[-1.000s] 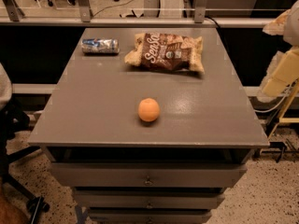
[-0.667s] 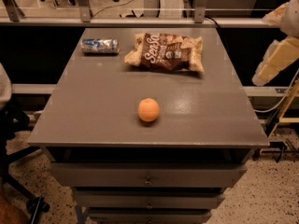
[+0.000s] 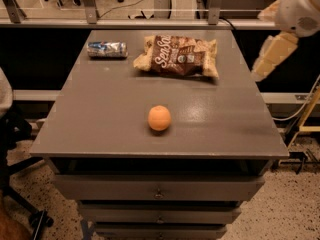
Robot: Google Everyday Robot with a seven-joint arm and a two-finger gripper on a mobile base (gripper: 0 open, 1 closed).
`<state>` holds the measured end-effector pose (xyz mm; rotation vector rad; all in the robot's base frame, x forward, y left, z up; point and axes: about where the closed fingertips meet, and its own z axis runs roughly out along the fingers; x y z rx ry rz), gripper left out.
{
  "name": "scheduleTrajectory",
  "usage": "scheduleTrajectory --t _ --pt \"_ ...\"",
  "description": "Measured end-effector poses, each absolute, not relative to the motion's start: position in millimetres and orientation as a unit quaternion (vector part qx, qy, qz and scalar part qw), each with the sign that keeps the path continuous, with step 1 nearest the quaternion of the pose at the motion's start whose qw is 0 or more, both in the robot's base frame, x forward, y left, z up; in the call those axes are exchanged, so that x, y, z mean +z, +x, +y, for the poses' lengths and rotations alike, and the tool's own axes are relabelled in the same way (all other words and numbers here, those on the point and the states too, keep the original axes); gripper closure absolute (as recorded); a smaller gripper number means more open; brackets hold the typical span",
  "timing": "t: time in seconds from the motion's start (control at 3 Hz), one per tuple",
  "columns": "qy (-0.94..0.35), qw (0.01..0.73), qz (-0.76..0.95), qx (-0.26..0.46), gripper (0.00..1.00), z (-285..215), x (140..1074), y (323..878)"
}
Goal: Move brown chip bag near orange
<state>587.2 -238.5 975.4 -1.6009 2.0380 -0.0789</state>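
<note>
At the back left of the bench (image 3: 100, 114) a silver-blue can (image 3: 107, 49) lies on its side, its long axis running left to right. Just right of it, along the back edge, the brown chip bag (image 3: 177, 57) lies flat. Its long axis also runs left to right, nearly parallel to that edge, with one tan end toward the can and the other toward the bench's right side. The white script reads left to right; the smaller print is too blurred to read. The orange (image 3: 159, 118) sits in front of the bag, well apart from it, near the middle of the bench. Off the right edge, level with the bag, the cream tool (image 3: 272, 56) hangs in the air, touching nothing. The arm above it is cut off by the frame, and I cannot tell whether the tool is open or closed.
</note>
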Motion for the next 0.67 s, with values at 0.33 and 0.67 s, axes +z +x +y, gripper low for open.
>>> scheduleTrajectory --t 0.33,0.67 --pt "-0.612 0.27 0.743 -0.028 0.0 -211 958 634" --pt "-0.624 0.277 0.73 -0.027 0.0 -176 940 672"
